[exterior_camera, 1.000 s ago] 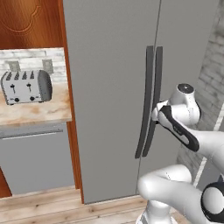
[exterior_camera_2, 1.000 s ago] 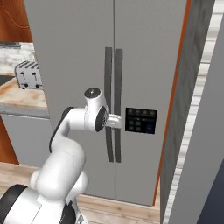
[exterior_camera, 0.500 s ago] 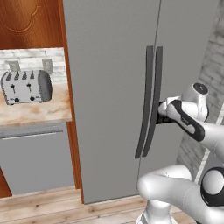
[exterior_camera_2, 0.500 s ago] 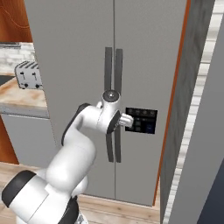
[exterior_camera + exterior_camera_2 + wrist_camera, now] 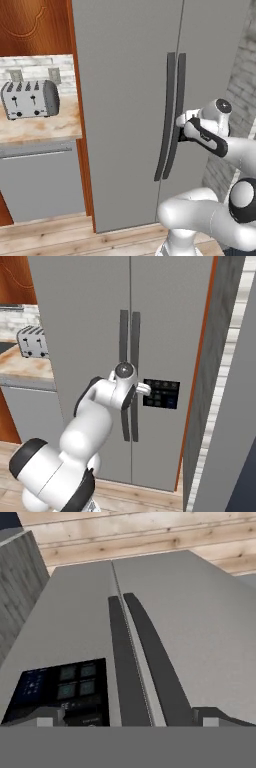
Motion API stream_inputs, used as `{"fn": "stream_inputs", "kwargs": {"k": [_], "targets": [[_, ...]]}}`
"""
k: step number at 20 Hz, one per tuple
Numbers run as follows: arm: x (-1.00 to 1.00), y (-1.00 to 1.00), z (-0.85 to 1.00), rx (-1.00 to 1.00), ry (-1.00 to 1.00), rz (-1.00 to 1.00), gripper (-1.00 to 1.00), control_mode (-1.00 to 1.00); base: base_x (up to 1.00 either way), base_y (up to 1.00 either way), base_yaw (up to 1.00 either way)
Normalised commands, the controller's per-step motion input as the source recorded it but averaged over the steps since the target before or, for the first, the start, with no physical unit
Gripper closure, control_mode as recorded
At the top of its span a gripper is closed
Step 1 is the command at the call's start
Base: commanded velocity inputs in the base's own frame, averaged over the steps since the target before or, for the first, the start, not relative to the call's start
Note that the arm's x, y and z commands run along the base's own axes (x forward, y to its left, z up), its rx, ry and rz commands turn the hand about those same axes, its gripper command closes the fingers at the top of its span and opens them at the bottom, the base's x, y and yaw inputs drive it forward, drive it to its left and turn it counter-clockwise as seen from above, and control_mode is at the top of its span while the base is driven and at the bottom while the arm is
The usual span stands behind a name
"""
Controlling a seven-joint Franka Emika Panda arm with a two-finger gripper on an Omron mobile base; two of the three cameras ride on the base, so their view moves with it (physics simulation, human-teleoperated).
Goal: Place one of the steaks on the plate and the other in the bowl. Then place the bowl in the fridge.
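Observation:
The fridge [image 5: 125, 100] is a tall grey two-door unit, and both doors are closed. Its two long black handles [image 5: 167, 115] run side by side down the middle. My gripper [image 5: 179, 131] is at mid-height right by the right-hand handle [image 5: 178, 90]. In the right base view the gripper [image 5: 145, 388] sits between the handles [image 5: 129, 331] and the dark control panel [image 5: 160, 394]. In the hand view the gripper [image 5: 131, 717] is open, its fingertips [image 5: 47, 716] wide apart on either side of both handles [image 5: 155, 657], holding nothing. The steaks, plate and bowl are out of view.
A silver toaster [image 5: 30, 98] stands on a speckled counter [image 5: 40, 131] left of the fridge, with a grey front [image 5: 40, 182] below it. A wooden panel [image 5: 77, 125] borders the fridge's left side. A brick wall [image 5: 240, 85] stands close on the right.
The wrist and forearm have swung to the right while the hand stays near the fridge handles, drifting slightly toward the control panel. The jaws stay open and the fridge doors stay closed.

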Motion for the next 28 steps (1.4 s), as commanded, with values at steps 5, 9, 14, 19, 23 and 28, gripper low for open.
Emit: {"fn": "stream_inputs", "kwargs": {"k": [5,9,14,19,23,28], "targets": [[0.43,0.01,0.2,-0.05,0.01,0.0,-1.0,-1.0,0.0,0.0,0.0],[0.34,0.0,0.0,0.0,0.01,0.0,-1.0,-1.0,0.0,0.0,0.0],[0.43,0.0,-0.11,0.0,0.0,0.0,-1.0,-1.0,0.0,0.0,0.0],[0.49,-0.19,-0.01,0.0,0.0,0.04,-1.0,-1.0,0.0,0.0,0.0],[0.46,-0.19,-0.02,0.0,0.0,0.08,-1.0,-1.0,0.0,0.0,0.0],[0.41,-0.03,0.0,0.0,0.0,0.05,-1.0,-1.0,0.0,0.0,0.0]]}}
